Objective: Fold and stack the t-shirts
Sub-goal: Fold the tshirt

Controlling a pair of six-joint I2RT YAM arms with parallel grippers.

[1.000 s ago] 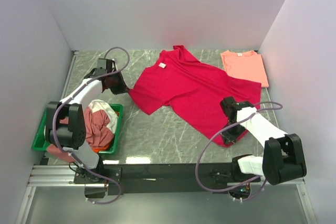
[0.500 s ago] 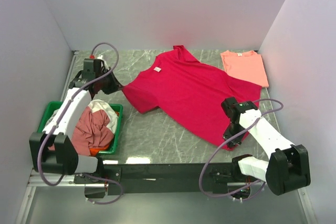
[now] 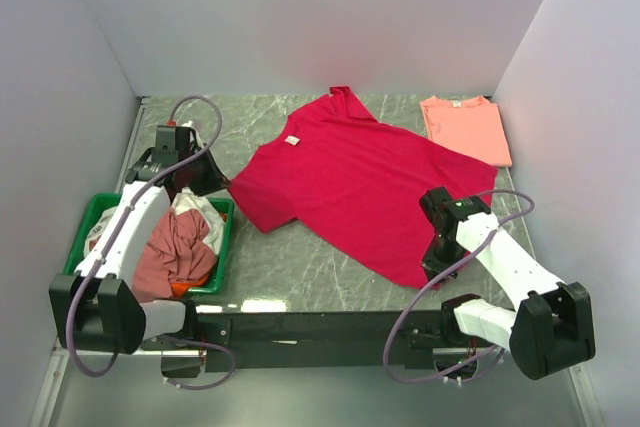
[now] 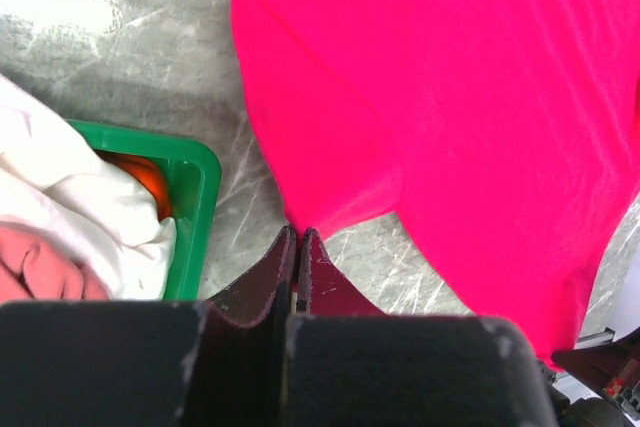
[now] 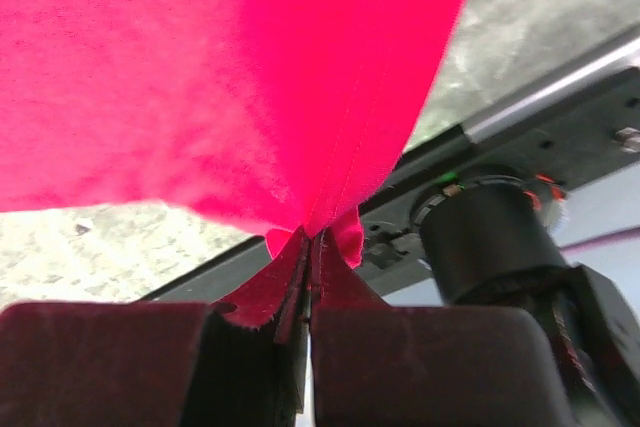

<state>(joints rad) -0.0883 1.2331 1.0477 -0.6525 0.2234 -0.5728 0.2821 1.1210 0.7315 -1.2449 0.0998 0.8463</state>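
Note:
A crimson-red t-shirt (image 3: 350,182) lies spread out across the middle of the table, neck toward the back wall. My left gripper (image 3: 222,185) is shut on the tip of its left sleeve, just beyond the tray's far corner. The left wrist view shows the left gripper (image 4: 298,232) pinching the edge of the red t-shirt (image 4: 450,97). My right gripper (image 3: 428,272) is shut on the shirt's near hem corner. In the right wrist view the right gripper (image 5: 310,234) holds the red t-shirt (image 5: 230,67) bunched and lifted. A salmon-pink t-shirt (image 3: 465,127) lies folded at the back right.
A green tray (image 3: 224,247) at the near left holds a heap of dusty rose cloth (image 3: 170,247), white cloth (image 3: 195,212) and a bit of orange. The green tray (image 4: 195,207) sits close beside my left fingers. Grey walls enclose three sides. A black rail runs along the near edge.
Both grippers stayed shut on the red t-shirt and drew it toward the left and nearer. The left arm rose beside the tray. The right gripper came nearer the front edge.

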